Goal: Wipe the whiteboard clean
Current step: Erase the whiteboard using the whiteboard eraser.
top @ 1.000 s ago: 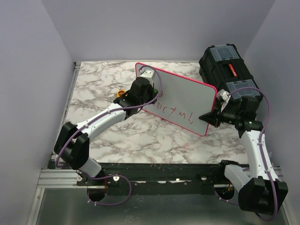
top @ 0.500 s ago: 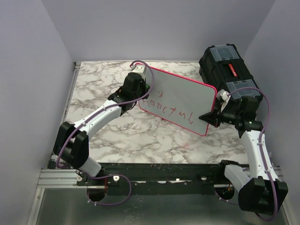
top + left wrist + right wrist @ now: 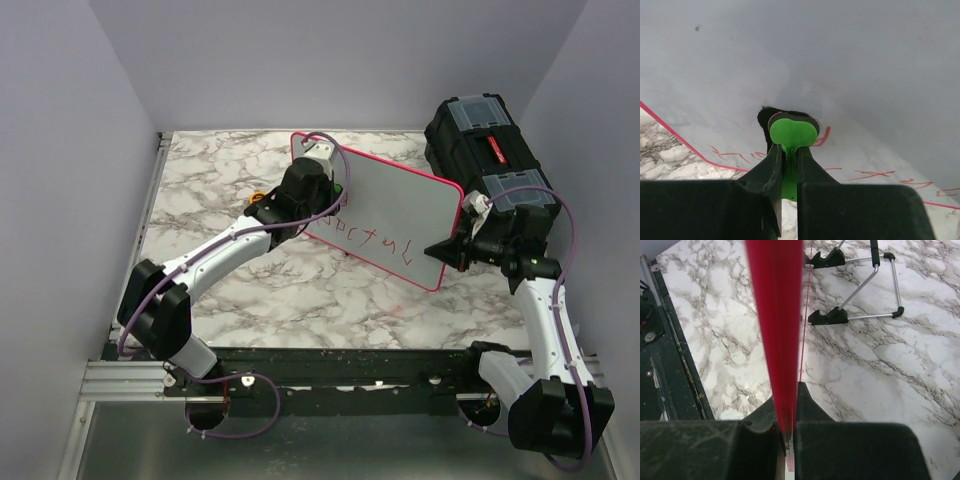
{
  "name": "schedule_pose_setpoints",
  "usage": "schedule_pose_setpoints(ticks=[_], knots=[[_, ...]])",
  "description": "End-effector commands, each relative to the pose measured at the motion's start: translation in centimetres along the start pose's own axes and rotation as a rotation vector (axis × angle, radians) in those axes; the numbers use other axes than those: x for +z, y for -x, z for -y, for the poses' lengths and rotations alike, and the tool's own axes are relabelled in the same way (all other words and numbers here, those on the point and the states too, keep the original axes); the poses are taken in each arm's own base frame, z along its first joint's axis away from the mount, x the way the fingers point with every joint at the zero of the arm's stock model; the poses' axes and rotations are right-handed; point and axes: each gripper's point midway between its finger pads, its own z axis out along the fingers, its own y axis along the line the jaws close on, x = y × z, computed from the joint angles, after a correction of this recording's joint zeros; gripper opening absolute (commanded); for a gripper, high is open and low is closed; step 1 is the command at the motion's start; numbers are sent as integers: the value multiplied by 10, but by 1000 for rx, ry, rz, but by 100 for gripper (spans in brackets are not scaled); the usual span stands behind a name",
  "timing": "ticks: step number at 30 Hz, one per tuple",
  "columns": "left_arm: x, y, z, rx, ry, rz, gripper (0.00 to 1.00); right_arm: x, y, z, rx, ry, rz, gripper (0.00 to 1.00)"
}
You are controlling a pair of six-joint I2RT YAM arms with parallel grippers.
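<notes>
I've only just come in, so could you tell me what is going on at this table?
The right gripper is shut on the right edge of the whiteboard, steadying it. The left gripper is shut on a green-handled eraser, pressing its dark pad against the board's left part. The red lettering along the lower part is not yet wiped.

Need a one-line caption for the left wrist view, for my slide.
Left gripper clamps a green-handled eraser against the whiteboard, beside red lettering.
</notes>
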Motion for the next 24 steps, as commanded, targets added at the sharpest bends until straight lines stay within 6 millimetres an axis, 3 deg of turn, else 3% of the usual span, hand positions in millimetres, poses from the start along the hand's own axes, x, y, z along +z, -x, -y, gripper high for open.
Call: schedule_pose_setpoints(ticks=[1, 5, 10, 12, 14, 21, 24], knots=[[3, 23, -14, -11, 22, 55, 0, 0, 21, -29, -77, 141, 72, 1], [3, 22, -13, -26, 13, 53, 0, 0, 22, -29, -79, 139, 73, 0], [5, 5, 22, -9, -50, 27, 0, 0, 21, -28, -74, 142, 71, 0], [9, 1, 28, -1, -56, 16, 0, 0, 21, -28, -74, 141, 71, 0], [10, 0, 22, 8, -38, 13, 0, 0, 21, -28, -76, 137, 70, 1], [-1, 23, -28, -29, 34, 54, 0, 0, 21, -28, -75, 141, 71, 0], [-2, 20, -17, -49, 0, 52, 0, 1, 21, -28, -74, 141, 71, 1]])
